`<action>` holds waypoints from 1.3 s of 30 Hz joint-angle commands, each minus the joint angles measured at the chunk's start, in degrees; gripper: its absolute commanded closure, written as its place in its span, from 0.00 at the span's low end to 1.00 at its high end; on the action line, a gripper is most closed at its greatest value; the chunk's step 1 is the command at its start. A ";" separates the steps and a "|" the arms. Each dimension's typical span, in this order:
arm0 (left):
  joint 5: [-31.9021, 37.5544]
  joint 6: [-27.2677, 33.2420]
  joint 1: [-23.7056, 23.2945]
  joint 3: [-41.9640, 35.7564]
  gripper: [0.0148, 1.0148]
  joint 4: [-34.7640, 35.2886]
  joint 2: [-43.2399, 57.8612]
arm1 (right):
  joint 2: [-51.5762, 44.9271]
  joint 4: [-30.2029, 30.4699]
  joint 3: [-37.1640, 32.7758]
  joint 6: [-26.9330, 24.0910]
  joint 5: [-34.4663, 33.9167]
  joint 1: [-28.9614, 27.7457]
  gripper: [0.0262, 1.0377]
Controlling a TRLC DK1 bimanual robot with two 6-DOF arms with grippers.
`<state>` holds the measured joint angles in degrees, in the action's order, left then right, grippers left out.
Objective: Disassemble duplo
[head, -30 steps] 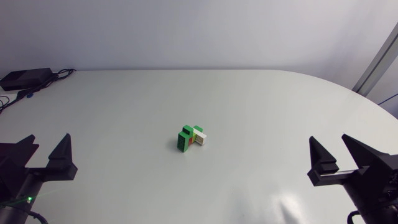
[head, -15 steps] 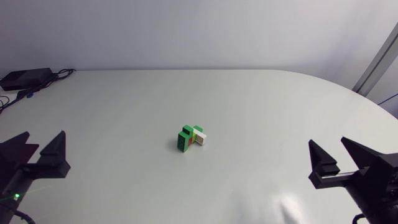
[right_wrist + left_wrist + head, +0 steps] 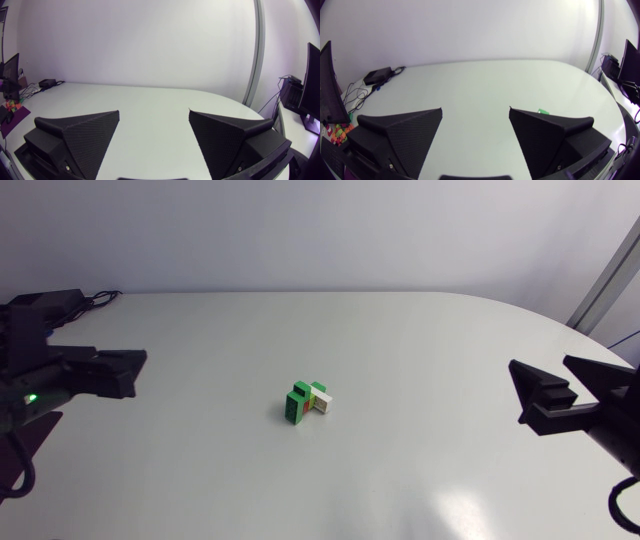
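The duplo assembly (image 3: 307,401) lies mid-table in the head view: green bricks joined to a white one, with a bit of red between them. My left gripper (image 3: 80,340) hangs over the table's left side, well away from the assembly, with its fingers apart and nothing between them. In the left wrist view that gripper (image 3: 476,109) is open, and a green corner of the duplo (image 3: 542,111) peeks out just past one finger. My right gripper (image 3: 540,362) is at the table's right edge, also far from the bricks. It stands open and empty (image 3: 154,112), and its own view shows no bricks.
A black box (image 3: 379,76) with cables (image 3: 100,297) sits at the table's far left corner, close behind my left gripper. Bare white tabletop (image 3: 420,350) surrounds the assembly on all sides.
My left gripper has swung from the near left edge up toward the back left and turned. My right gripper has shifted slightly to the right. The duplo has not moved.
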<state>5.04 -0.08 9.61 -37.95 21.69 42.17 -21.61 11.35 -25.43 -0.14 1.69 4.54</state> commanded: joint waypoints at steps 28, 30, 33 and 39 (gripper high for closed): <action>-5.57 6.67 19.05 -25.68 0.05 1.69 52.66 | -25.42 6.58 -9.46 4.10 5.60 0.56 0.04; -5.92 6.67 19.75 -26.91 0.06 0.37 54.59 | -25.94 8.33 -10.34 2.52 5.86 1.27 0.04; -7.50 6.67 20.28 -28.67 0.06 0.28 58.02 | -26.56 10.27 -11.66 -0.03 6.66 2.58 0.04; -7.50 6.58 21.68 -30.51 0.16 0.10 63.12 | -28.67 10.79 -12.98 -2.41 10.79 3.11 0.04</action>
<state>-1.78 6.39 30.89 -66.63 21.80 103.20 -48.86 21.12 -36.97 -0.80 12.03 7.25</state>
